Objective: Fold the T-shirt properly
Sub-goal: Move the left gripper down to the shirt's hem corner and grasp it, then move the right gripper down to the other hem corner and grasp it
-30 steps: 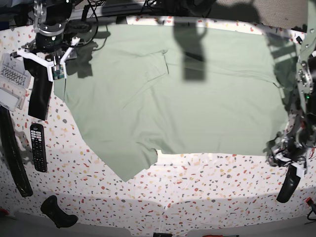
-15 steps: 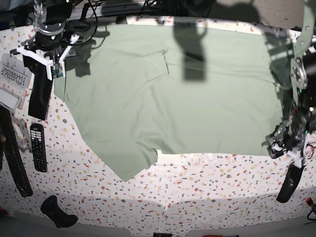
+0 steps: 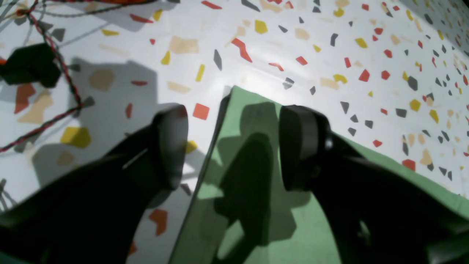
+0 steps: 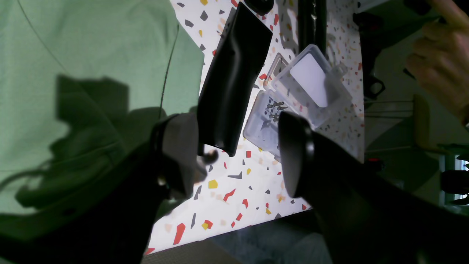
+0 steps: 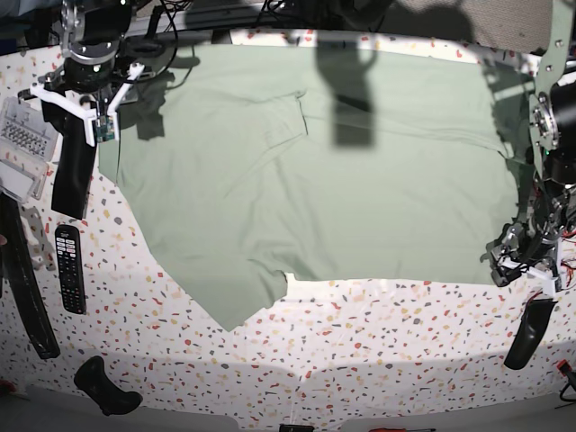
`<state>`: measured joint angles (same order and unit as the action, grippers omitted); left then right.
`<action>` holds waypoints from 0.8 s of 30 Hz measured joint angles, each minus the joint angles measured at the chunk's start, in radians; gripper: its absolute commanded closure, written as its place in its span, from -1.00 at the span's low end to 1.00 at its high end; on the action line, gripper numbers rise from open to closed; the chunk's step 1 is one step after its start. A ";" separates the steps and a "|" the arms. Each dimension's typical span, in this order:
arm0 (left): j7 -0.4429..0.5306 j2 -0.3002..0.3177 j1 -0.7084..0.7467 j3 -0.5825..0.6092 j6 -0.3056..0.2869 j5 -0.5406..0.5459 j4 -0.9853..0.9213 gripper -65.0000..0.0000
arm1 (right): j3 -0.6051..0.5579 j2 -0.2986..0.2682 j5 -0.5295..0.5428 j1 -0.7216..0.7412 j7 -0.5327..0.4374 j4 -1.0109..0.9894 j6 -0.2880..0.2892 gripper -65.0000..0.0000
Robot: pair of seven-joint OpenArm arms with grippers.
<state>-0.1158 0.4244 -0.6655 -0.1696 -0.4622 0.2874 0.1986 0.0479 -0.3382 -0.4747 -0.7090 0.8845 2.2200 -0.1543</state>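
Observation:
The T-shirt (image 5: 315,171) lies spread flat over most of the speckled table, with one flap pointing toward the front edge. My left gripper (image 5: 525,267) is at the shirt's front right corner. In the left wrist view it (image 3: 234,146) is open, its fingers (image 3: 172,146) straddling the shirt's corner edge (image 3: 256,205) just above the table. My right gripper (image 5: 85,121) is open and empty at the shirt's far left edge. In the right wrist view it (image 4: 238,161) hovers above the shirt's edge (image 4: 73,55) and a black pouch (image 4: 234,80).
Left of the shirt lie a black pouch (image 5: 72,171), a clear plastic box (image 5: 20,148), a remote (image 5: 70,268) and a long black strap (image 5: 22,279). A black handle (image 5: 106,385) lies front left, another (image 5: 526,333) front right. A person's hand (image 4: 439,55) shows beyond the table edge.
My left gripper has moved a little away from the front edge, in to the shirt's front right corner. My right gripper has stayed about where it was.

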 measured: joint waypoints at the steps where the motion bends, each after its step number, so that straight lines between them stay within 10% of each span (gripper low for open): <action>1: 0.000 0.000 0.000 0.000 0.000 0.000 0.000 -0.11 | 0.000 0.000 0.000 0.000 0.000 0.000 0.000 -0.01; 24: -0.052 -0.037 0.003 0.000 -0.037 -0.056 0.072 -0.10 | 0.000 0.000 0.000 0.000 -0.001 0.000 0.000 -0.01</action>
<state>-0.1680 0.3870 -0.6624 -0.1696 -0.4992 0.2317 0.2707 0.0479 -0.3386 -0.4751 -0.7090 0.8833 2.2200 -0.1543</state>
